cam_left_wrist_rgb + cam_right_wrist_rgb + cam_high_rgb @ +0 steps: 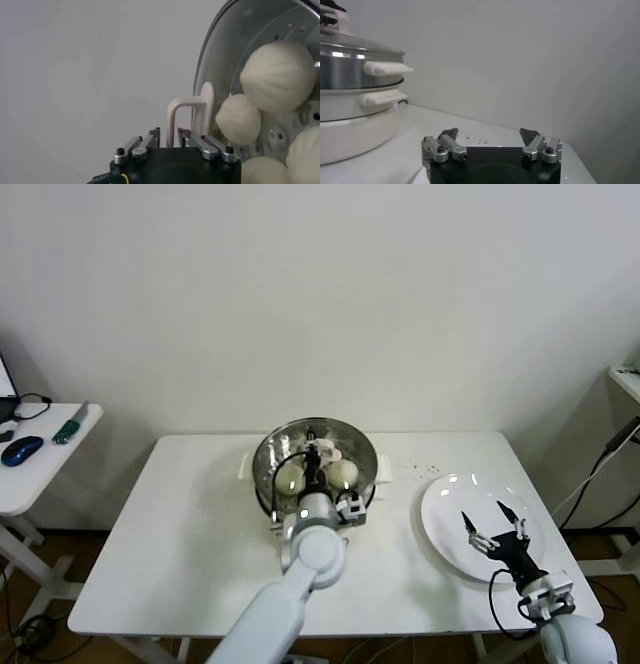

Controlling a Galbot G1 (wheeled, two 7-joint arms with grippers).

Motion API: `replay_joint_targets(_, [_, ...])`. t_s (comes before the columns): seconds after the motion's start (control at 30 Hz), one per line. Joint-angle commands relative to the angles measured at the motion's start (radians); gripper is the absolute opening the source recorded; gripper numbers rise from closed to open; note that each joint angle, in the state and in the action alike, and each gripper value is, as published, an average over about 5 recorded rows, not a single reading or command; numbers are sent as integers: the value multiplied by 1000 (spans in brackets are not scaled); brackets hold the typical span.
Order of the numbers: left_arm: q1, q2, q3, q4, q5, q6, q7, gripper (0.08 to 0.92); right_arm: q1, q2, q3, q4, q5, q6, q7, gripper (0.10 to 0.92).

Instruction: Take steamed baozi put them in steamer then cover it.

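On steamer [268,474]: cover [345,446], left gripper [314,456] releasing handle; right gripper [493,519] open.

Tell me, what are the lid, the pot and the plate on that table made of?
The cover looks like clear glass in a shiny metal rim: the baozi show through it. Its cream handle, being released by the left gripper, seems matte plastic. The steamer is mirror-bright steel on a glossy white base, probably plastic. The plate looks like glazed white ceramic, though melamine is possible.
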Motion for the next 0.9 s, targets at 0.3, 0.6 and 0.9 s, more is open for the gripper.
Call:
replay_joint_targets(0.3, [62,115,14,-181,-62,49,10,579,1,-5,12,17,49,-54,-1,823])
replay_joint_targets(0.6, [146,169,21,-344,-135,49,-10,807,9,-10,15,10,48,-61,-1,823])
replay_joint_targets(0.9, [287,262,-92,-528,-634,-16,-275,823,7,-16,18,7,50,-56,-6,823])
